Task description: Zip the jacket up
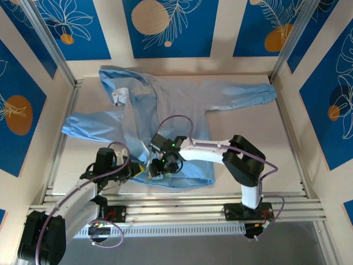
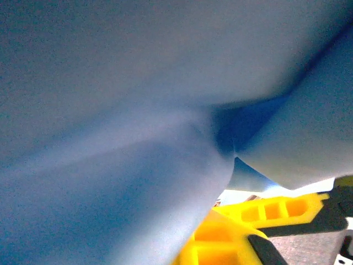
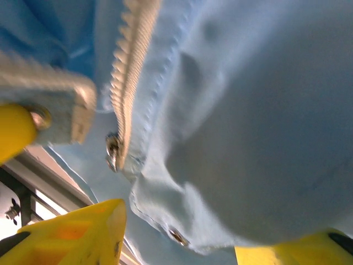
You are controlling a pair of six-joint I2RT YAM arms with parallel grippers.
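Note:
The light-blue jacket (image 1: pixel 165 110) lies spread on the table, hood at the far left and sleeves out to both sides. My left gripper (image 1: pixel 140 169) sits at the near hem, shut on the jacket's fabric (image 2: pixel 138 138), which drapes over its yellow fingers (image 2: pixel 242 237). My right gripper (image 1: pixel 161 165) is just to its right at the same hem. It stands open, its yellow fingers (image 3: pixel 77 234) apart on either side of a hem corner (image 3: pixel 182 210) without pinching it. The whitish zipper strip (image 3: pixel 129 72) runs upward, with a small metal slider (image 3: pixel 113 152) at its lower end.
Aluminium rails (image 1: pixel 182 207) run along the near table edge, with more rails (image 1: pixel 60 138) down the left side. Blue patterned wall panels (image 1: pixel 165 27) enclose the table. A snap stud (image 3: pixel 177 236) sits on the hem corner. White tabletop (image 1: pixel 248 138) lies bare to the right.

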